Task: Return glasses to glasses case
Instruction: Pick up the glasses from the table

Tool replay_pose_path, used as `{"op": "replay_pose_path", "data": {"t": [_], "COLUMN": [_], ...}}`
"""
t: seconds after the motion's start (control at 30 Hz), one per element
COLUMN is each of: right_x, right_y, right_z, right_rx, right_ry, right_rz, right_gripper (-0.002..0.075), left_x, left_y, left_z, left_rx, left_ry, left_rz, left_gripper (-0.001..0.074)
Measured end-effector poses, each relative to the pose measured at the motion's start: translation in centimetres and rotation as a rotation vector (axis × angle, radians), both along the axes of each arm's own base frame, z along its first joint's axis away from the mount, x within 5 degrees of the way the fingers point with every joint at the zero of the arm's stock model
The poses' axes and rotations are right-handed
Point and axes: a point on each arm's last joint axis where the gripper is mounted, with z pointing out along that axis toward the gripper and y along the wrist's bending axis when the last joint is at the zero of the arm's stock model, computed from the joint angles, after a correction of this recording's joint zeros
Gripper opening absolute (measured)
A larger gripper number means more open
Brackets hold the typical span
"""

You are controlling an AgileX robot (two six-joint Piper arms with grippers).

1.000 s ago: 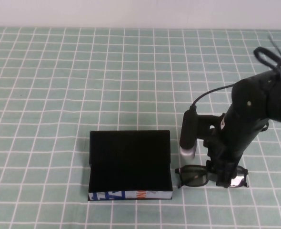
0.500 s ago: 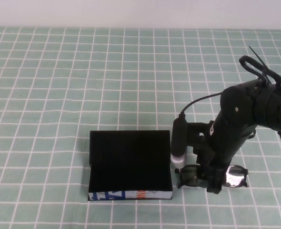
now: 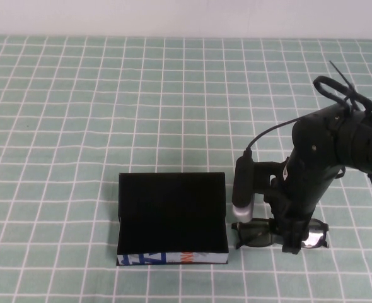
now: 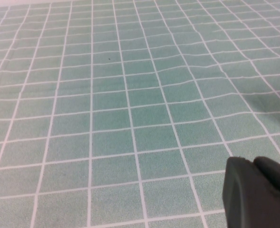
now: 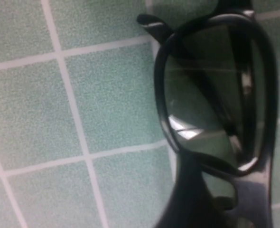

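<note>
The black glasses [image 3: 261, 233] lie on the table just right of the open black glasses case [image 3: 172, 211], whose white printed strip faces the front. My right gripper [image 3: 290, 240] is down over the bridge of the glasses, between the two lenses. In the right wrist view one lens [image 5: 211, 95] fills the right half of the frame. A dark finger [image 5: 190, 199] sits beside the bridge, and the jaws stand open on either side of it. My left gripper [image 4: 259, 190] is out of the high view, shut and empty, above bare cloth.
A green checked cloth [image 3: 79, 113] covers the table. The case lid [image 3: 172, 196] stands open at the back of the case. A wrist camera on a cable [image 3: 243, 186] hangs between the right arm and the case.
My right arm came down a little over the bridge of the glasses. The glasses and case have not moved.
</note>
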Motion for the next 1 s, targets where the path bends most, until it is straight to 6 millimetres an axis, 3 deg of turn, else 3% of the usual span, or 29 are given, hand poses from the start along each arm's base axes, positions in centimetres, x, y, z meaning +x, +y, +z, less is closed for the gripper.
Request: {"op": "replay_pose_path", "data": {"t": [0.1, 0.3, 0.7, 1.0], "right_x": [0.1, 0.1, -0.2, -0.8], "right_y": [0.0, -0.1, -0.3, 0.1], "right_z": [-0.5, -1.0, -0.5, 5.4], "right_rx": [-0.005, -0.013, -0.027, 0.063], "right_ry": [0.016, 0.04, 0.076, 0.067], "right_rz": [-0.006, -0.015, -0.018, 0.002], "right_gripper": [0.0337, 0.009, 0.0079, 0.0076], "left_x": [0.0, 0.0, 0.0, 0.0], "left_y": [0.0, 0.0, 0.0, 0.0], "left_z": [0.0, 0.0, 0.0, 0.0], "left_rx": [0.0, 0.0, 0.0, 0.0], "left_ry": [0.0, 0.0, 0.0, 0.0], "left_rz": [0.0, 0.0, 0.0, 0.0], "left_gripper": [-0.0004, -0.0004, -0.0004, -0.0004]}}
